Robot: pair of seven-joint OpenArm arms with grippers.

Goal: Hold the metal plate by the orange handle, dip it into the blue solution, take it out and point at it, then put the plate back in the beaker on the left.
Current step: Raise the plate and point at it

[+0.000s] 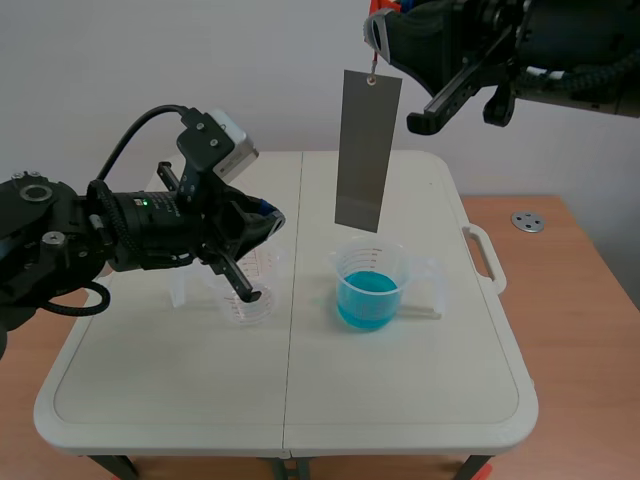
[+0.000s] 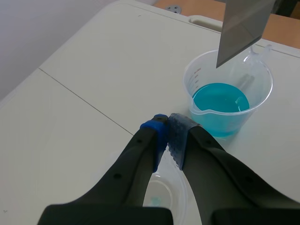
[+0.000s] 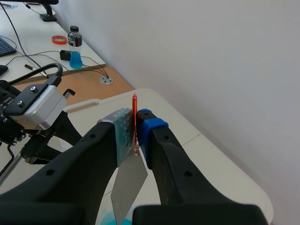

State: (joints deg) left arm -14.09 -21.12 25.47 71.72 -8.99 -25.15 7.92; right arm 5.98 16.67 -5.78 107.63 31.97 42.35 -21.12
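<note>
A grey metal plate (image 1: 367, 150) hangs upright from a thin orange handle (image 1: 375, 25). My right gripper (image 1: 380, 32) is shut on that handle, high at the back. The plate's lower edge is just above the beaker of blue solution (image 1: 370, 288), clear of the liquid. From the right wrist, the handle (image 3: 135, 123) sits pinched between my right gripper (image 3: 136, 130), with the plate (image 3: 127, 185) dangling below. My left gripper (image 2: 168, 127) is shut on nothing, over the empty clear beaker (image 2: 161, 197), its tips toward the blue beaker (image 2: 220, 101) and the plate (image 2: 243, 28). The empty beaker (image 1: 250, 290) stands left of the blue one.
The white folding table has a carry handle (image 1: 482, 258) at its right edge. A round metal fitting (image 1: 527, 222) sits in the wooden desk beyond. The right wrist view shows a drink bottle (image 3: 75, 42) and a tape roll (image 3: 59, 39) on a far desk.
</note>
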